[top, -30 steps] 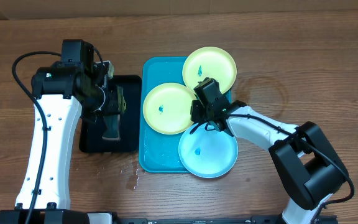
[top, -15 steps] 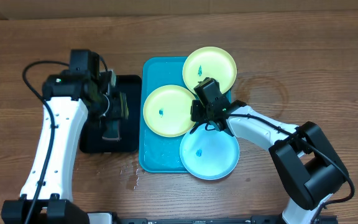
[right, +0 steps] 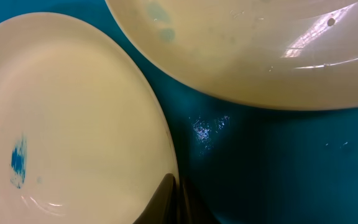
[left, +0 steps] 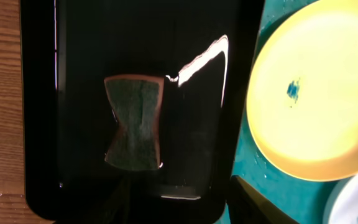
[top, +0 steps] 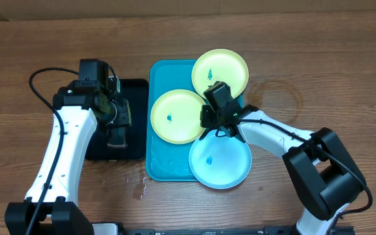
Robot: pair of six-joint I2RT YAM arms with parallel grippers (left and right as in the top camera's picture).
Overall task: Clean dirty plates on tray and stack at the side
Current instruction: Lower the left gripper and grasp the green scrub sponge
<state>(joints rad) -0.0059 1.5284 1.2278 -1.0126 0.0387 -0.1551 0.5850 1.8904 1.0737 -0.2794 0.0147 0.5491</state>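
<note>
Three plates lie on the turquoise tray: a green plate at the back, a middle green plate and a light blue plate in front. Each carries a small teal smudge. My right gripper is shut on the right rim of the middle green plate, with the back green plate just ahead of it. Over the black tray, my left gripper hovers open and holds nothing. A green sponge lies in that tray just ahead of it.
The black tray sits directly left of the turquoise tray. Water drops glisten on the wooden table by the turquoise tray's front left corner. A water ring mark shows to the right of the plates.
My left arm has moved lower over the black tray and its jaws have narrowed. The right gripper stays on the middle plate's rim.
</note>
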